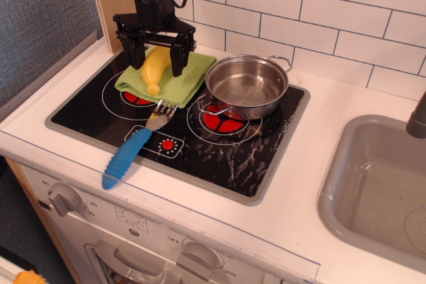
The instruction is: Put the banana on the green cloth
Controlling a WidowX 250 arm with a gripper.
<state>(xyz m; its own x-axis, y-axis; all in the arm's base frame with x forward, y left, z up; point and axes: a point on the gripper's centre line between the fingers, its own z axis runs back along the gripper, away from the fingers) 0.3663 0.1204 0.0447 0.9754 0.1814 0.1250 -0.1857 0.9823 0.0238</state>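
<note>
Banana (154, 68) lies on green cloth (178, 79); gripper (155, 52) spread, straddling it; lift straight up, avoid snagging fabric.

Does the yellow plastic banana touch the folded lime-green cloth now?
Touching. The only view shows the yellow plastic banana lying flat on the folded lime-green cloth, no gap under it, between the spread fingers of the black gripper.

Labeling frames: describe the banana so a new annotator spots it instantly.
Find the black stovetop; on its back-left burner lies a green cloth. The banana rests on it between the open gripper fingers: thick, smooth, yellow, unlike the blue-handled fork in front.
</note>
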